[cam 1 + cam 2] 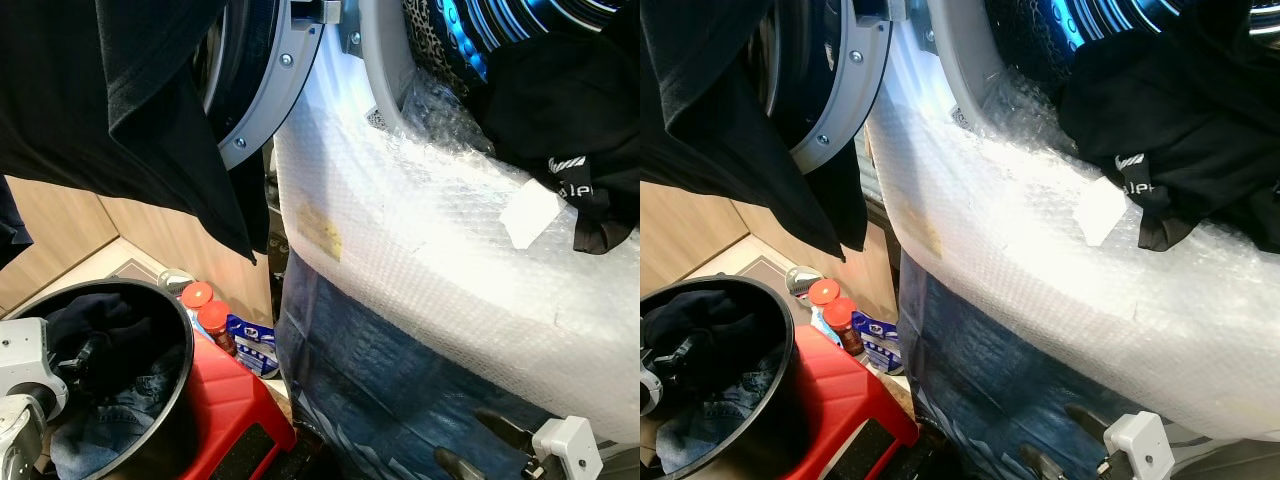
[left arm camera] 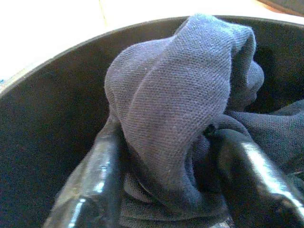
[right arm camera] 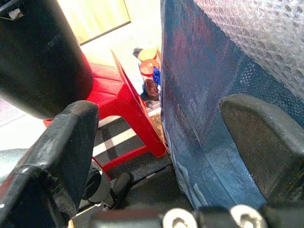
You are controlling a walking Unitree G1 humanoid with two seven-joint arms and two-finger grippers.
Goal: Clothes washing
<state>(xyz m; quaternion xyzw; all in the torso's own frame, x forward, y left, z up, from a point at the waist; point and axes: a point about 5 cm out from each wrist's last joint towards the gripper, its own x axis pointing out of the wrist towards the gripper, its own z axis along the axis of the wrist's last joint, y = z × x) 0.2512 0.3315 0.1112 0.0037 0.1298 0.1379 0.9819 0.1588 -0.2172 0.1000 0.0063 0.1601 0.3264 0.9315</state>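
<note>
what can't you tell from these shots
- Washer drum: cut off by the top edge of the eye views, and the black garment hanging out of the opening covers part of it.
- Tub contents: only the top layer of dark clothes and denim shows.
- Left gripper: dark cloth bunched between its jaws hides the tips.
- Garment's white lettering: too small and folded to read.

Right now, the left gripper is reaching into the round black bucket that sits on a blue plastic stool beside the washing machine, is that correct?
Not quite: the plastic stool is red, not blue, as the left eye view shows. The rest holds: the left gripper is inside the round black bucket, closed around a dark blue knit garment, beside the bubble-wrapped washing machine.
</note>
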